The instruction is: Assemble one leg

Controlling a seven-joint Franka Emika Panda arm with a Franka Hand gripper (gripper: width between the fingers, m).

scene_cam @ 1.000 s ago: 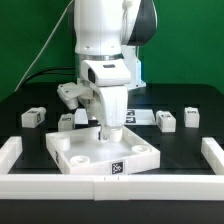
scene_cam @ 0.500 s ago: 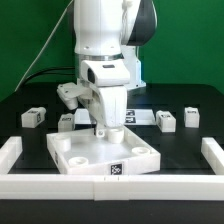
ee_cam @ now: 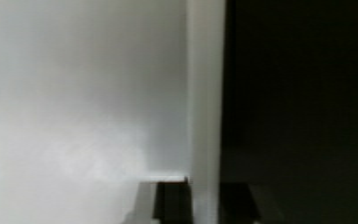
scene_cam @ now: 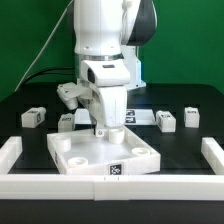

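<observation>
Four legs lie apart on the black table: two at the exterior view's left [scene_cam: 34, 117] [scene_cam: 66, 121] and two at its right [scene_cam: 166, 121] [scene_cam: 191, 117]. Each is a small white block with a tag. The large white square part [scene_cam: 85, 152] with corner sockets lies in the middle. My gripper [scene_cam: 109, 129] points straight down at that part's far rim. In the wrist view, the rim [ee_cam: 202, 100] runs as a pale strip between the two dark fingers [ee_cam: 171, 200]. The gripper [ee_cam: 202, 200] looks closed on it. No leg is in the gripper.
Long white border bars fence the table at the exterior view's left [scene_cam: 10, 152], right [scene_cam: 213, 152] and front [scene_cam: 110, 188]. The marker board [scene_cam: 143, 117] lies behind the square part, partly hidden by the gripper. A cable runs at the back left.
</observation>
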